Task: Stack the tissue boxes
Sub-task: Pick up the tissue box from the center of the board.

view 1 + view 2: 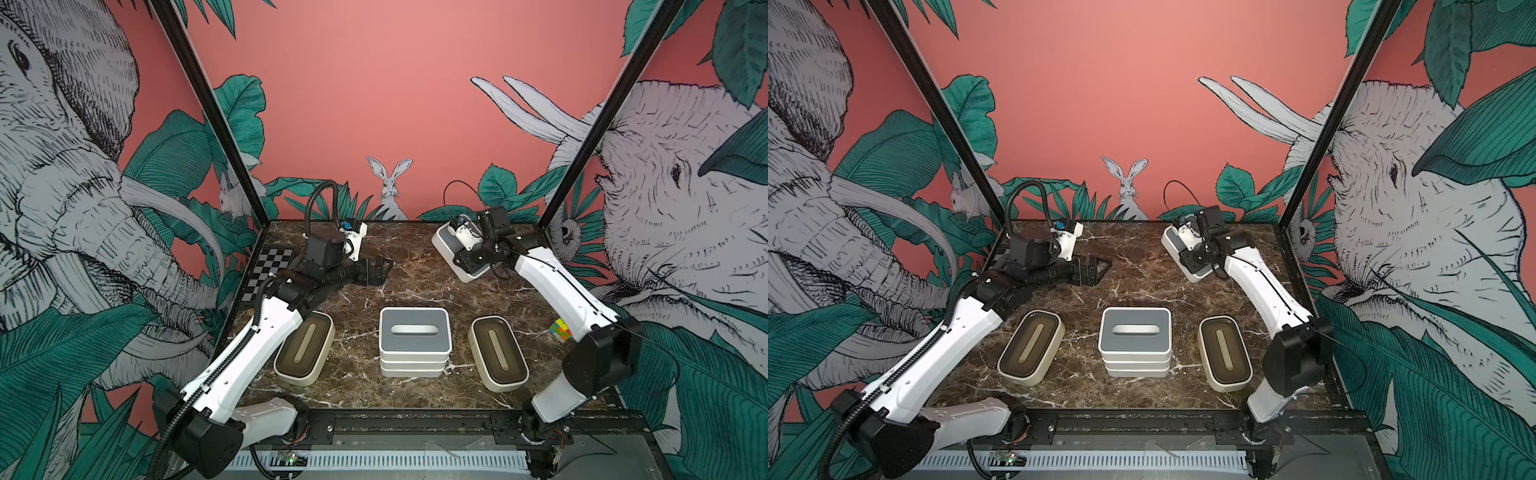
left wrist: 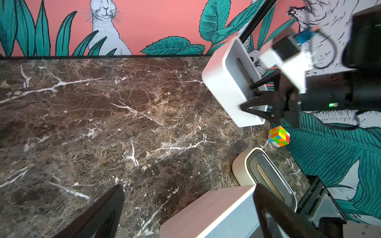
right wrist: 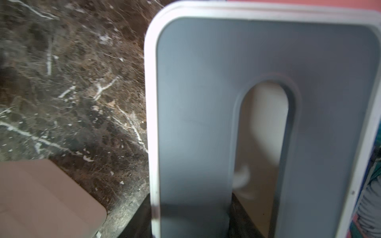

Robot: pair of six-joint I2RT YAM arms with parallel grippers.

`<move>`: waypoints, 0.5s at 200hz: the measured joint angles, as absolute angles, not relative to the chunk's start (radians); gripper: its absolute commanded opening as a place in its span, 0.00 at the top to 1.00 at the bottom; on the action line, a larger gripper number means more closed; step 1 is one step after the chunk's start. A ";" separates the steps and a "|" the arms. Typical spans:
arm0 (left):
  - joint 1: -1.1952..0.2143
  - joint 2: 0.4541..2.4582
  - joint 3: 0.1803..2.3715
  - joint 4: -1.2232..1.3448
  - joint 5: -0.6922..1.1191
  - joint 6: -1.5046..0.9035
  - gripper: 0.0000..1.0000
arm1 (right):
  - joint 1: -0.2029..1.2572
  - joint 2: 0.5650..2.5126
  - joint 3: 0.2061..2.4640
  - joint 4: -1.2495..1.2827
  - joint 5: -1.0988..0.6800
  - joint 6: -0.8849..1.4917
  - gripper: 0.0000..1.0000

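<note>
with the right gripper point(image 2: 246, 97) clamped on the tilted grey-lidded box point(image 1: 444, 245) at the table's point(image 1: 415, 270) far right, one finger seemingly in its slot, level it and lower it squarely onto the centre stack point(image 1: 414, 336), while the left gripper point(image 1: 376, 270) hangs wide open.

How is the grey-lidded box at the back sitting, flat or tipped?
Tipped. In the left wrist view the grey-lidded box leans, lid turned sideways, the right gripper shut on its wall, one jaw through the slot.

You're in a robot test booth: jungle-mural walls point(image 1: 395, 83) on black frame posts point(image 1: 208, 112), a marble-look tabletop point(image 1: 415, 266), and a checkered board point(image 1: 268, 270) off to the left of your left gripper point(image 1: 380, 270).
</note>
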State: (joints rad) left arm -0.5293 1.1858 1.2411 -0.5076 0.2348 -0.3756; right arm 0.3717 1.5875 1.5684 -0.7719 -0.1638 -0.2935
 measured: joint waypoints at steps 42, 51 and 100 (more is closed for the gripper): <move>-0.521 1.118 1.239 -0.586 0.257 -0.449 0.00 | 0.414 1.489 1.655 -0.908 -0.284 -0.424 0.64; -0.514 1.095 1.234 -0.587 0.271 -0.467 0.00 | 0.424 1.480 1.681 -0.943 -0.311 -0.448 0.64; -0.452 1.012 1.132 -0.525 0.447 -0.638 0.00 | 0.522 1.476 1.813 -1.145 -0.402 -0.553 0.64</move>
State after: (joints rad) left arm -0.4522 1.0119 1.1320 -0.5255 0.4465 -0.6380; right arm 0.5217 1.4757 1.8133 -1.1450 -0.4015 -0.5526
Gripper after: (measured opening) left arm 0.995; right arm 0.460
